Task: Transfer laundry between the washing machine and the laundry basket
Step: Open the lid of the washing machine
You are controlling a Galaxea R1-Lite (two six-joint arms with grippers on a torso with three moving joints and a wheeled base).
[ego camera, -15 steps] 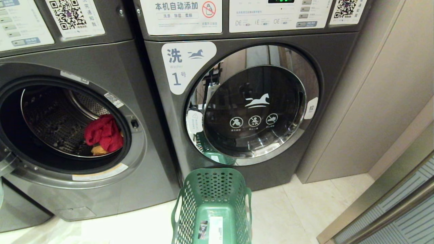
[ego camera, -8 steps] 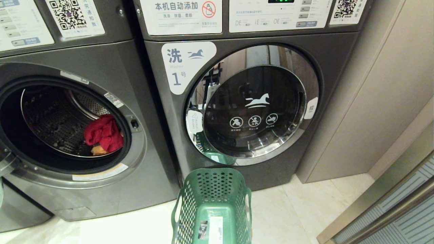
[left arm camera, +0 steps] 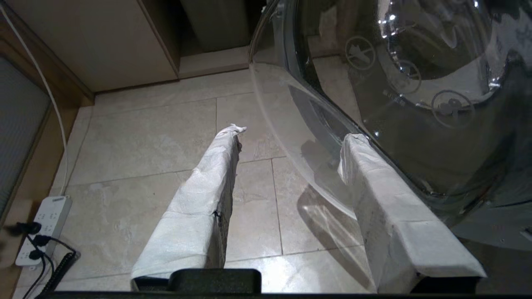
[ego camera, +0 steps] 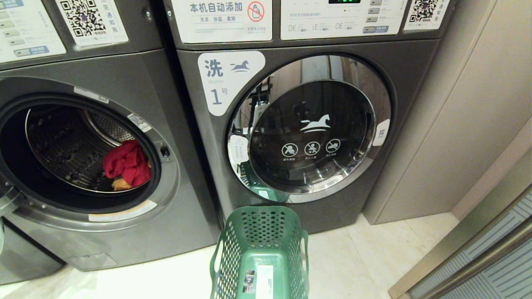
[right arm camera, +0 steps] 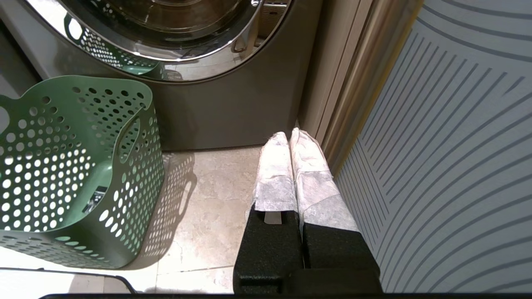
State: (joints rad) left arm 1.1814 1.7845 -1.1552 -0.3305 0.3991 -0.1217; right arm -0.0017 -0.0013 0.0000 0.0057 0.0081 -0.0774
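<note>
Left gripper (left arm camera: 291, 137): you see its jaws spread, empty, beside the open glass door (left arm camera: 395, 83).
Right gripper (right arm camera: 289, 137): pressed together, near the laundry basket (right arm camera: 79, 166).
Drum: red cloth (ego camera: 126, 162).

The left gripper (left arm camera: 293, 135) points only slightly downward, its two white-wrapped fingers (left arm camera: 199, 199) spread well apart with nothing between them. The right gripper (right arm camera: 289, 137) also angles down, low and near, its white-wrapped fingers (right arm camera: 274, 174) pressed together, empty.
</note>
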